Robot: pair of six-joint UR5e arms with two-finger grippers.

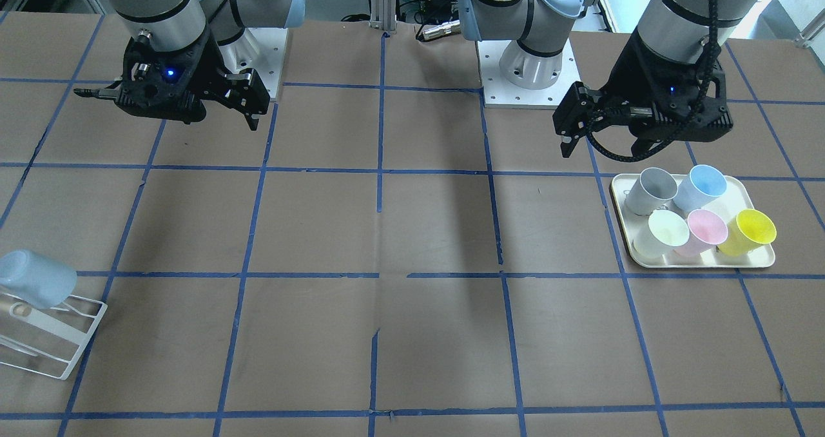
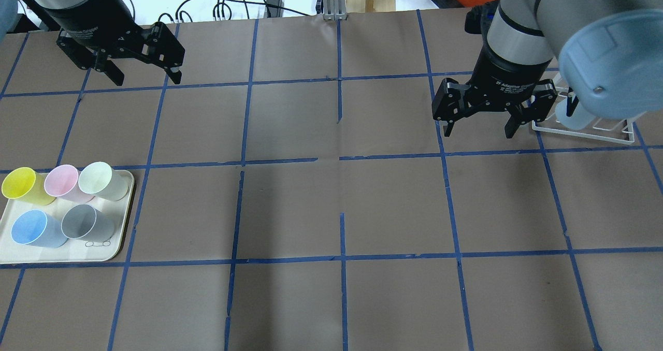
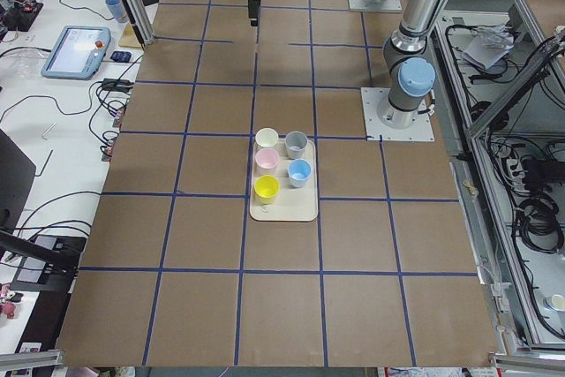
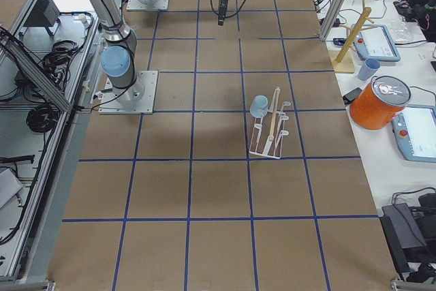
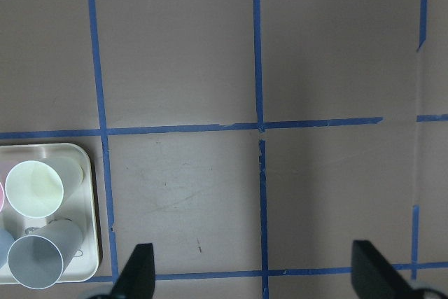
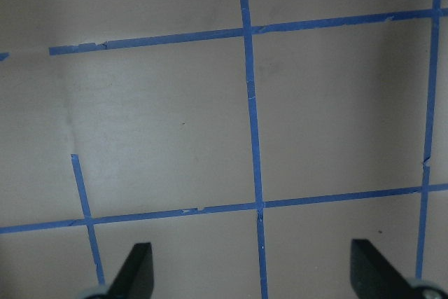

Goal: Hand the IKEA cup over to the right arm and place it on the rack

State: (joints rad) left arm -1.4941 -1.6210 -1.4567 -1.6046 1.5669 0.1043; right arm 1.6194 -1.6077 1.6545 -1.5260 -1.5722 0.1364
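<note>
One pale sky-blue IKEA cup lies tilted on the white wire rack; it also shows in the exterior right view. Its twin stands on the cream tray and also shows overhead. My right gripper is open and empty, hovering beside the rack on its inner side. My left gripper is open and empty, above the table beyond the tray. Both wrist views show open fingertips over the table.
The tray also holds a grey cup, a pink cup, a pale green cup and a yellow cup. Brown paper with blue tape lines covers the table. My right arm's elbow hides part of the rack overhead.
</note>
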